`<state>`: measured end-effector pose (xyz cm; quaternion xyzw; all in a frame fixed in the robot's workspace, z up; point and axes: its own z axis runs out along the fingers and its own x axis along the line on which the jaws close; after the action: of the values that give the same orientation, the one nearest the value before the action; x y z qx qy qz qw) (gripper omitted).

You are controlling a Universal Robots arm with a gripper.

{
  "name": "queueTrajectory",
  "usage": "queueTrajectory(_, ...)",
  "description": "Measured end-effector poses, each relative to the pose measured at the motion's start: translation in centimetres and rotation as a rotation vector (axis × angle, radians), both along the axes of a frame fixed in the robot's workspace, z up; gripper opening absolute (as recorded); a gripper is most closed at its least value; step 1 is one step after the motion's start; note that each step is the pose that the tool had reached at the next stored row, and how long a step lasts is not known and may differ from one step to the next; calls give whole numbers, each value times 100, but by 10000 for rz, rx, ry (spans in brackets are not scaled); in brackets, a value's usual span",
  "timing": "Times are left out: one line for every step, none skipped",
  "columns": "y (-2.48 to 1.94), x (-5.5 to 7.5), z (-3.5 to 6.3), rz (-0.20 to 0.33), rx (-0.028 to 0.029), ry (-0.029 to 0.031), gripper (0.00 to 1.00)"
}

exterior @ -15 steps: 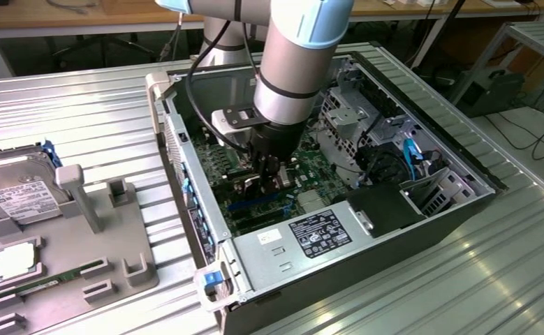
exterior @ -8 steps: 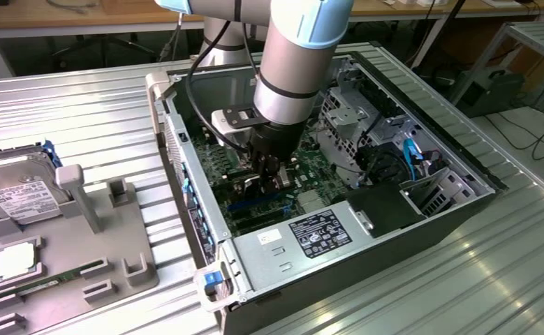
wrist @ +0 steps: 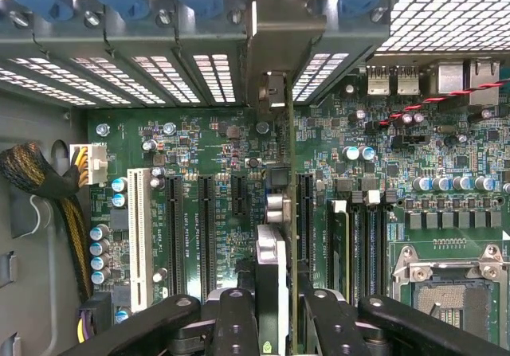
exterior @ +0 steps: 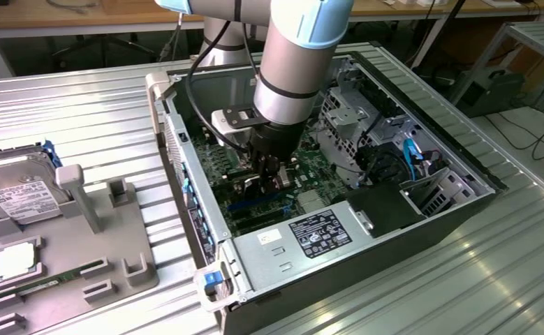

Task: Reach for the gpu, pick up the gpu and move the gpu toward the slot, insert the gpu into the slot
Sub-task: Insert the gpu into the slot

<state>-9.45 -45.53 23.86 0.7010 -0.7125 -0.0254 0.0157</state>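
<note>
Already deep inside the open grey metal computer case [exterior: 365, 230], the claw [exterior: 269, 183] is closed partway on the gpu [wrist: 290, 213], a thin dark circuit card seen edge-on with its silver-grey metal bracket [wrist: 283, 29] at the far end against the case's rear wall. The card hangs directly below the claw, above the green motherboard [wrist: 231, 141]. To seat it well, I judge the card must stay upright and parallel to the connector strips, its bracket lined up with the open rear bay. In the wrist view the card's edge runs beside a black connector strip [wrist: 305, 213]; I cannot tell whether it touches the slot. The exterior view instead shows the grey holder tray [exterior: 76, 258] on the ribbed metal table [exterior: 477, 279], well apart from the claw.
</note>
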Motion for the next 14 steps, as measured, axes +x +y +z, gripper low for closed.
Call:
queueTrajectory(0,0,0,0,0,0,28)
queueTrajectory(0,0,0,0,0,0,28)
queueTrajectory(0,-1,1,2,1,-1,28)
queueTrajectory(0,-4,4,1,1,0,28)
queueTrajectory(1,-12,15,0,8,-7,28)
queueTrajectory(2,-14,24,0,18,-12,28)
queueTrajectory(2,-15,32,1,15,-10,28)
queueTrajectory(1,-15,35,2,10,-7,28)
queueTrajectory(0,-16,39,2,1,-3,28)
queueTrajectory(0,-16,39,0,1,-4,28)
queueTrajectory(0,-17,39,-1,0,-3,28)
queueTrajectory(0,-17,39,0,1,-4,28)
queueTrajectory(0,-17,39,0,1,-4,28)
queueTrajectory(0,-17,39,0,1,-4,28)
